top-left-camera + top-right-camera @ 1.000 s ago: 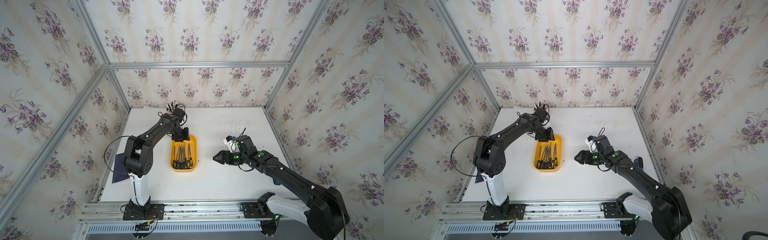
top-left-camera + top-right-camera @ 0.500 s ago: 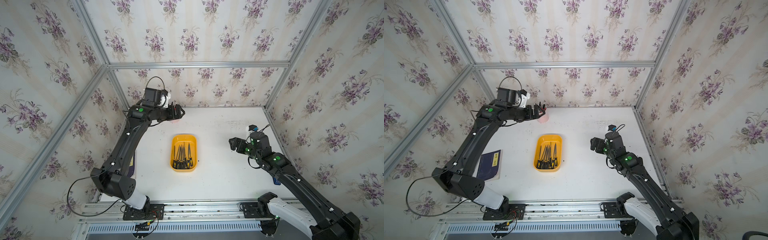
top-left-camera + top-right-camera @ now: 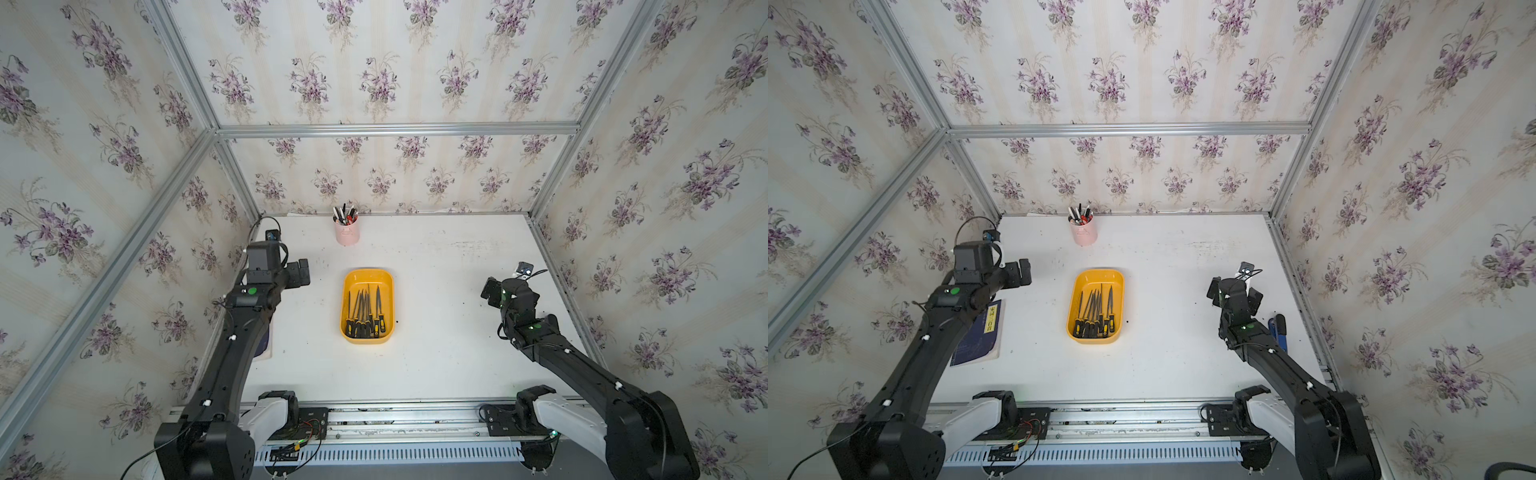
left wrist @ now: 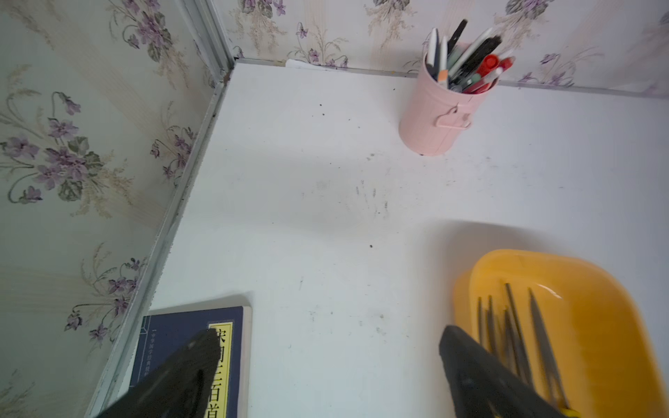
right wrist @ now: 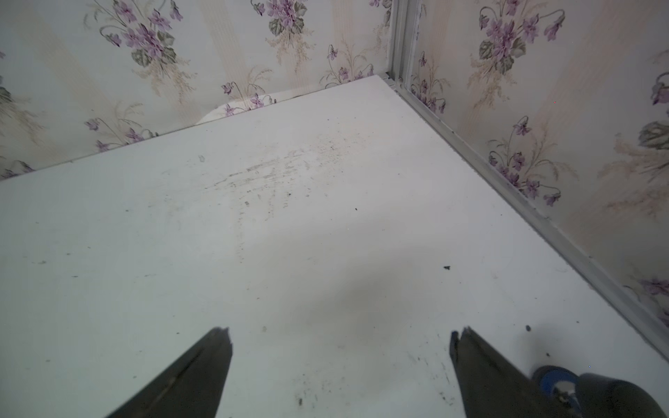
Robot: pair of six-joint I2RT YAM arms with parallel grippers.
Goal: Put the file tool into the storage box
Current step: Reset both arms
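While the left hand [image 3: 299, 272] gapes, the storage box [image 3: 368, 273] lies nearby.

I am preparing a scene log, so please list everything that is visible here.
table: one, white, floor of the enclosure
storage box: one, yellow-orange, middle of the table
files: several, grey with black handles, inside the storage box
pen cup: one, pink, near the back wall
pens: several, mixed colours, in the pen cup
book: one, dark blue, table's left edge
handled tool: one, blue and black, table's right edge
left gripper: one, black, open and empty, left of the storage box
right gripper: one, black, open and empty, right of the storage box
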